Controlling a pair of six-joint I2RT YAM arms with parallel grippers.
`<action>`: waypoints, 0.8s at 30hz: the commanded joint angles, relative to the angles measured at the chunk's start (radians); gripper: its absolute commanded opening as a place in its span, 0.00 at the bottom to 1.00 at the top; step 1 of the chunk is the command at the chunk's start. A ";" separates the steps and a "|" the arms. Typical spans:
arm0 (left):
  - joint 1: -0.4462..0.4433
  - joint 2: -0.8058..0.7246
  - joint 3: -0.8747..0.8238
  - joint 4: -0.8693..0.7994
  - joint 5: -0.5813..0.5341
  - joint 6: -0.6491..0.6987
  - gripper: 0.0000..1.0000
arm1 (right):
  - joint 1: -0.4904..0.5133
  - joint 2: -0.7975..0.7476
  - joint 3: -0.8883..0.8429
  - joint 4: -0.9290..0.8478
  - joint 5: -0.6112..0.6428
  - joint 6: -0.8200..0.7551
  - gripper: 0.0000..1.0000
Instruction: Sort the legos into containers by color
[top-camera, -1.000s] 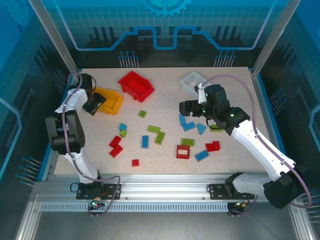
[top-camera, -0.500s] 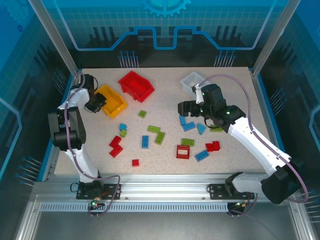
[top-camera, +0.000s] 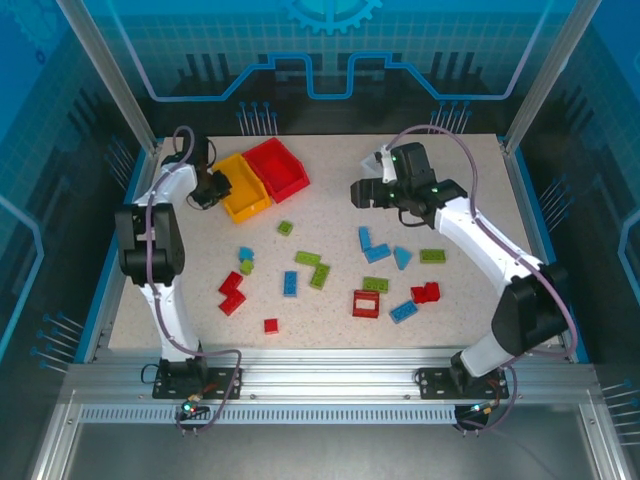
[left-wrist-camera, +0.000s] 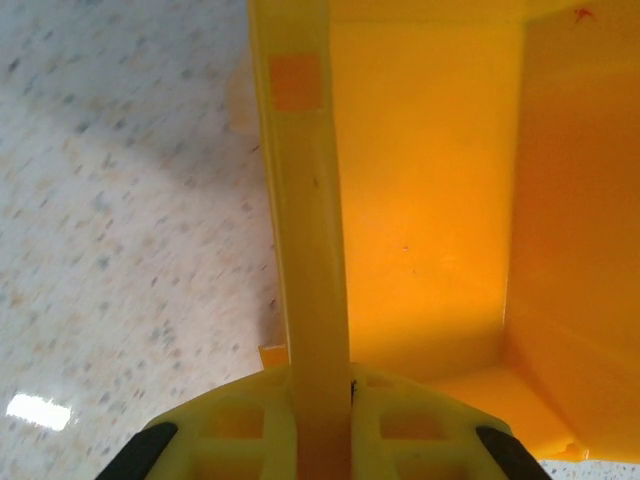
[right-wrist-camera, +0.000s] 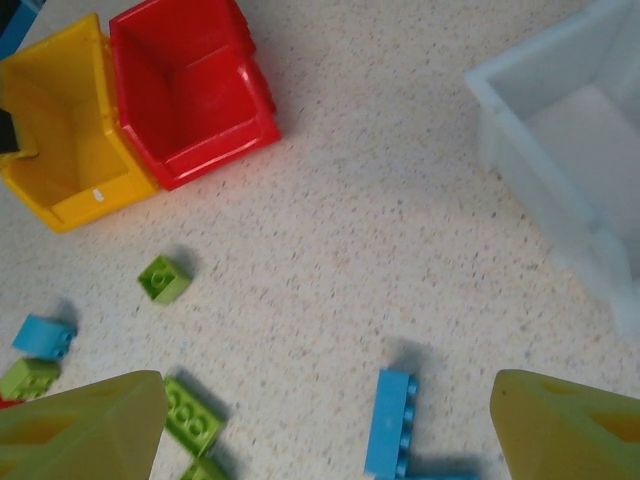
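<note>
Top external: we see the left gripper (top-camera: 212, 188) clamped on the near-left wall of the yellow-orange open plastic bin (top-camera: 245, 190), back-left on the speckled table (top-camera: 330, 215). The red open plastic bin (top-camera: 278, 170) sits touching its right side. The right gripper (top-camera: 355, 193) hangs jaws apart, holding nothing, over the back-centre of the table. The white open plastic bin (top-camera: 381, 158) is mostly covered by the right arm here, with only a corner showing.

The legos (top-camera: 290, 283), small flat studded plastic bricks in red, blue and lime green, lie loose across the middle of the table, nearer to us than the bins.

Writing: we can read none. The red square lego (top-camera: 366, 303) carries a pale patch too small to make out.

Left wrist: the left gripper (left-wrist-camera: 320, 400) has the yellow-orange bin's wall (left-wrist-camera: 310, 250) pinched between its fingers. There is an orange square patch (left-wrist-camera: 295, 82) on the rim with no legible text. The bin is cut off at the top and right, and the table is blurred.

Right wrist: the right gripper (right-wrist-camera: 325, 390) is spread wide and its fingers are cropped at the bottom edge. Below it is a blue L-shaped lego (right-wrist-camera: 392, 425), partly cut off. The white bin (right-wrist-camera: 560, 130) runs off the right edge. There is a small white mark (right-wrist-camera: 97, 195) on the yellow-orange bin (right-wrist-camera: 60, 110), which we cannot read.
</note>
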 joint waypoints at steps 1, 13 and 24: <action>-0.027 0.036 0.063 -0.008 -0.002 0.117 0.10 | -0.024 0.113 0.098 0.043 -0.042 -0.040 0.85; -0.132 0.148 0.174 0.037 0.046 0.275 0.10 | -0.050 0.432 0.305 0.088 0.098 0.030 0.70; -0.148 0.214 0.282 0.020 0.082 0.309 0.10 | -0.121 0.575 0.457 0.014 -0.018 -0.090 0.64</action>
